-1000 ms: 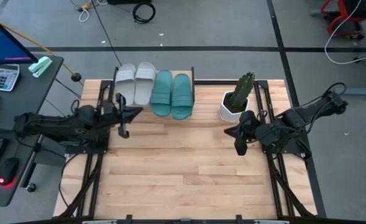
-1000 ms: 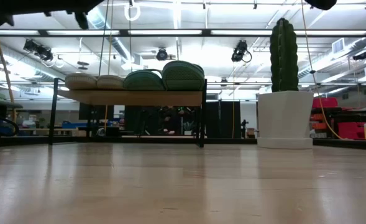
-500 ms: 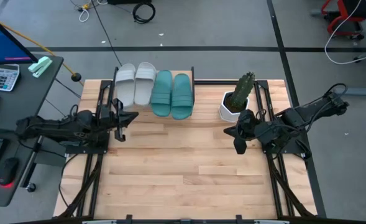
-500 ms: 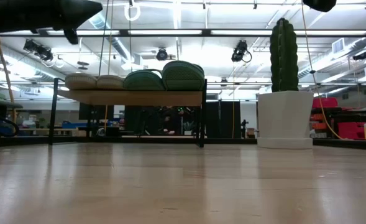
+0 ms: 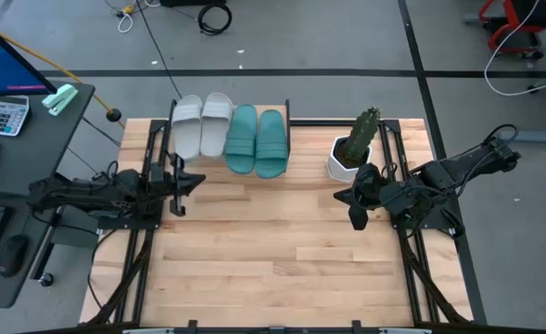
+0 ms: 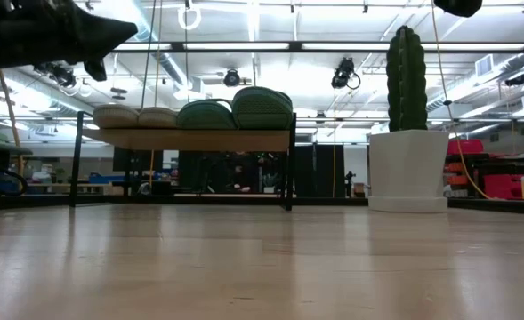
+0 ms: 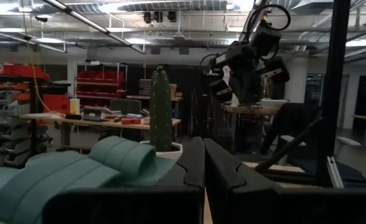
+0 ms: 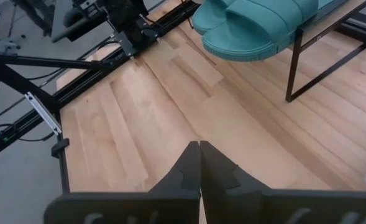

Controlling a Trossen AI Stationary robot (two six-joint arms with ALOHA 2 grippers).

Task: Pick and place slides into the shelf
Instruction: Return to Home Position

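The slatted wooden bench [image 5: 273, 250] is carrying a low shelf [image 6: 190, 139] at its far edge. It is also carrying a cactus in a white pot [image 5: 349, 160], which is standing to the shelf's right, apart from it. The shelf's light board is bearing two pale grey slides [image 5: 201, 123] on the left and two teal slides [image 5: 257, 139] on the right. All four are lying side by side, the teal pair jutting past the board's near edge.

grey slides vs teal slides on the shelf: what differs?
Colour: grey slides pale, teal slides green. Place: teal slides take the shelf's end nearer the cactus, grey slides the far end. Teal slides stick out further forward than grey slides. Shared: all four lie side by side on top.
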